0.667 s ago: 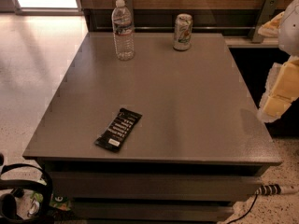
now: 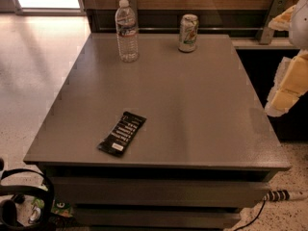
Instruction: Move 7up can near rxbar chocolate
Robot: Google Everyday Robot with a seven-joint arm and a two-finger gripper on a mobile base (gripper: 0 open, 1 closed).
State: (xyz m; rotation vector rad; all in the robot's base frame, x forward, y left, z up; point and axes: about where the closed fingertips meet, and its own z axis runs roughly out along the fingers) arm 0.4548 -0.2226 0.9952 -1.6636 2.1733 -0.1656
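Observation:
The 7up can [image 2: 188, 32] stands upright at the far edge of the grey table [image 2: 192, 109], right of centre. The rxbar chocolate [image 2: 122, 133] lies flat near the front left of the table, a black wrapper with white text, set at a slant. The can and the bar are far apart. My gripper [image 2: 288, 83] shows as pale yellow-white parts at the right edge of the view, beyond the table's right side and well to the right of the can. It holds nothing that I can see.
A clear plastic water bottle [image 2: 127, 31] stands upright at the far left of the table, left of the can. A wooden wall and a ledge run behind the table. A cable [image 2: 281, 195] and a black basket [image 2: 21, 196] lie on the floor in front.

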